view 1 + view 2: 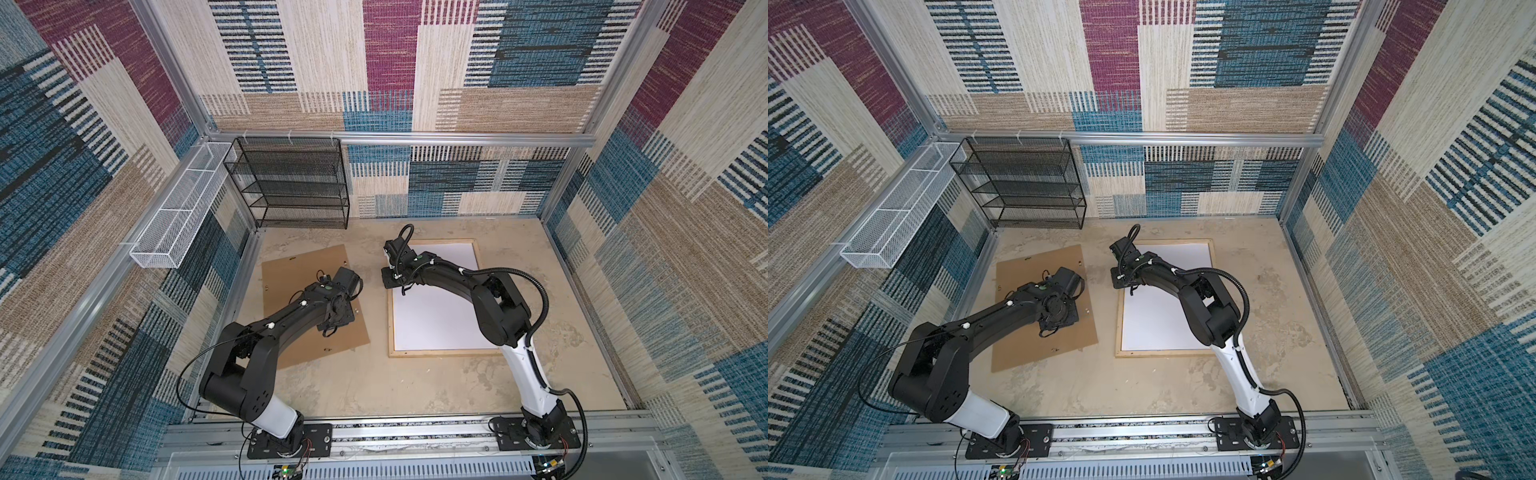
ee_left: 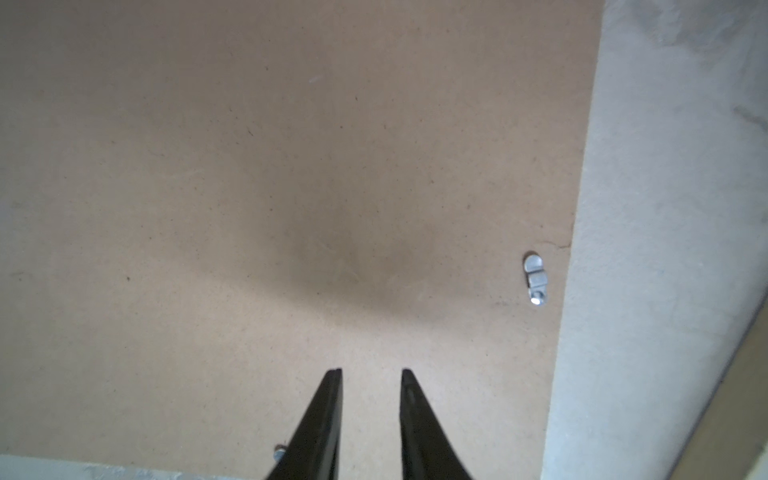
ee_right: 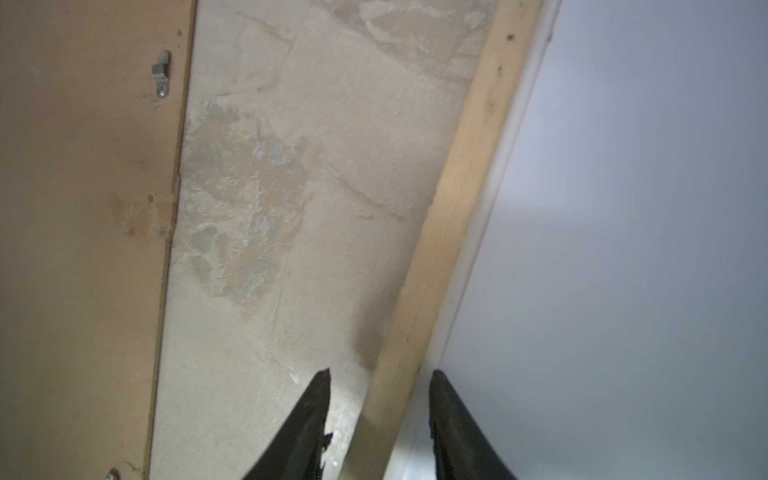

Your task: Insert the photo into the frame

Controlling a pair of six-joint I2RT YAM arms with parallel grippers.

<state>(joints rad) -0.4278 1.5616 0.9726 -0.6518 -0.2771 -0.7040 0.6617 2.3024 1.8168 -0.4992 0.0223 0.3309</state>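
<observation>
While the right pincer (image 3: 378, 372) is hanging astride one bar of the frame (image 3: 457, 208), the bar facing the desk's left edge, its fingers are standing apart. One is over bare desk (image 3: 291, 249) and the other over the photo (image 3: 623, 249), and they are clamping nothing.

Item 1, frame: lying flat on the right half of the desk, nearer the back edge than the front. Its thin pale wood bars are probably light and stiff, and any pane is likely fragile. A bar's outer edge is looking like the safest hold.

Item 2, photo: filling the frame's opening as a plain white sheet, apparently face down. No printed side is showing, so this is a judgement. Such paper is likely to bend and slide, and only a lifted edge or corner is offering purchase.

Item 3, brown backing board (image 1: 291, 274): lying askew toward the left edge. The left pincer (image 2: 371, 370) is hovering above it, fingers slightly apart and empty.

Obscured: the right arm is covering part of the photo and the frame's front-right corner. No pane is discernible.
</observation>
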